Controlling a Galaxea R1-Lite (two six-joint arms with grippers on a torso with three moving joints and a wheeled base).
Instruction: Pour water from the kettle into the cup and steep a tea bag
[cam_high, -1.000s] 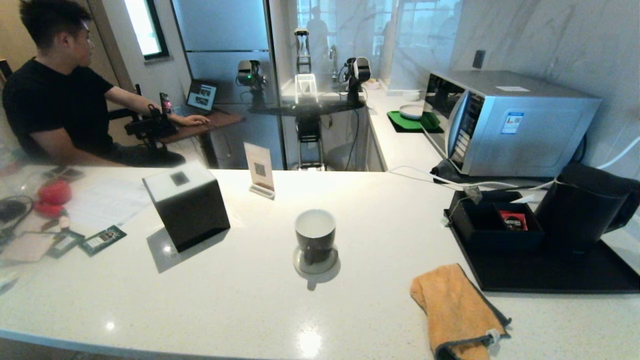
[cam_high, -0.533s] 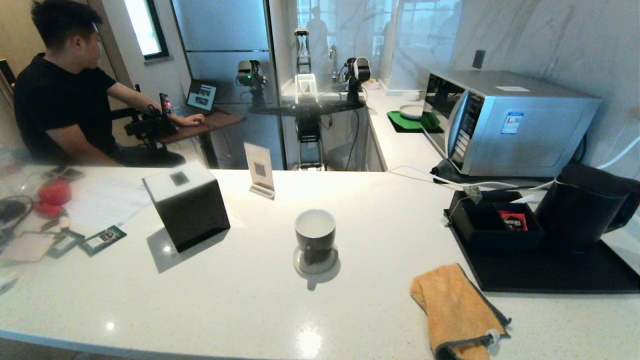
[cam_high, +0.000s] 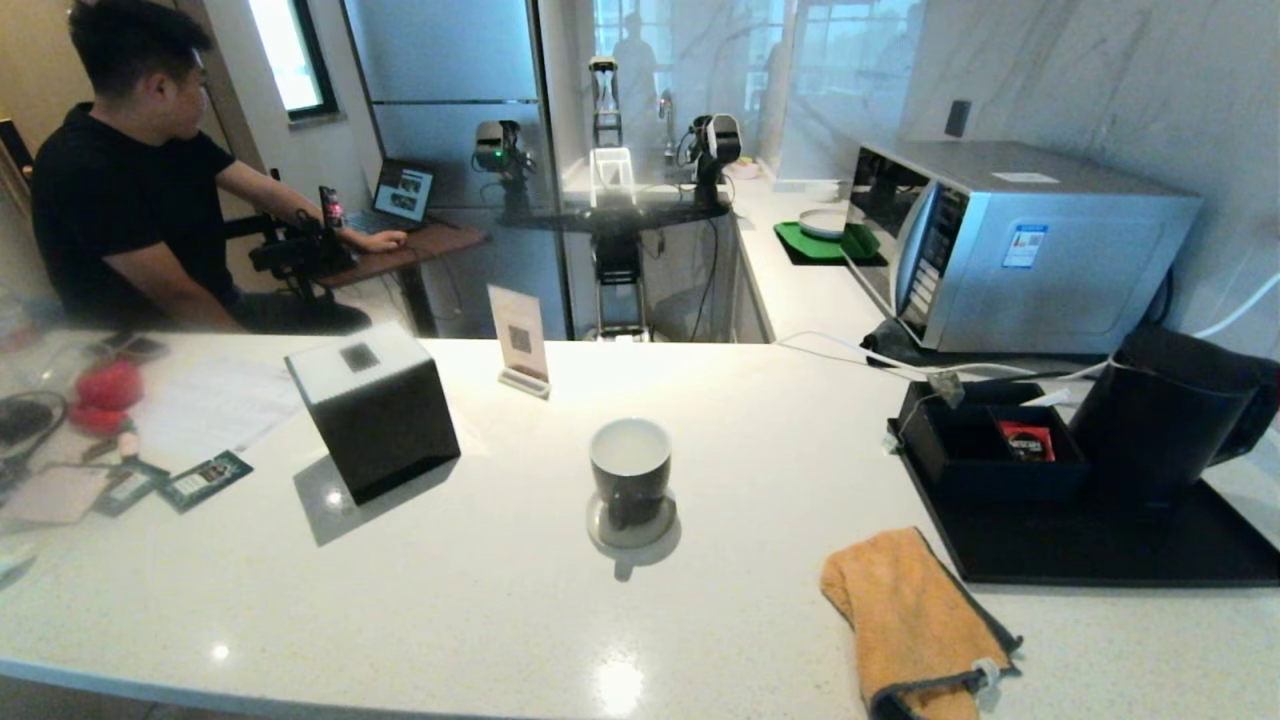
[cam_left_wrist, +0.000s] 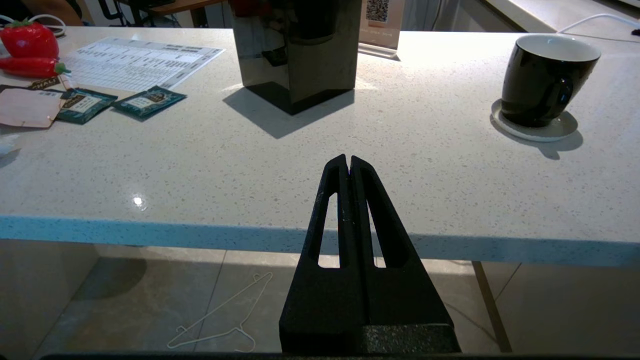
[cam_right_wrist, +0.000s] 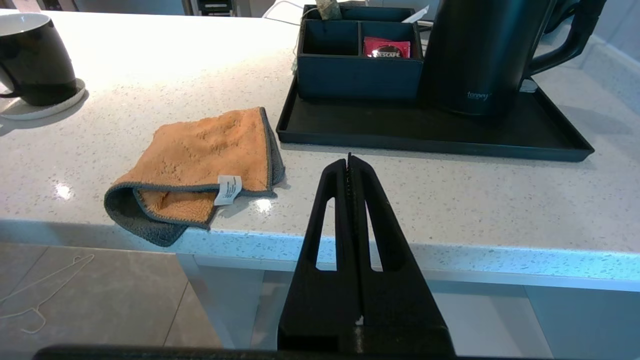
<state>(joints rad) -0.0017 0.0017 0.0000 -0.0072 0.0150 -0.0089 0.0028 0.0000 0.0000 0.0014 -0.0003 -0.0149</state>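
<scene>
Clearly nothing begun yet. Cup (cam_high: 631, 480) standing empty on a round coaster (cam_high: 633, 530) mid-worktop (cam_high: 480, 600), white inside showing dry, glossy black outside, handle toward the robot. Kettle (cam_high: 1160, 420) parked upright on the black tray (cam_high: 1100, 555) at the right, lid on, matte black and tapered, handle turned away from the cup. Tea bag (cam_high: 945, 388) perched on the far rim of the divided box (cam_high: 985, 450) beside the kettle, string trailing down the box's left side; small, grey-brown. All 3 steps left: lifting the kettle, pouring, dropping the bag in. Left pincer (cam_left_wrist: 348, 161) pressed together, holding nothing, hanging low off the near edge of the worktop. Right pincer (cam_right_wrist: 349, 160) likewise together and empty, off the edge facing the tray, orange cloth (cam_right_wrist: 200, 165) lying nearby.
</scene>
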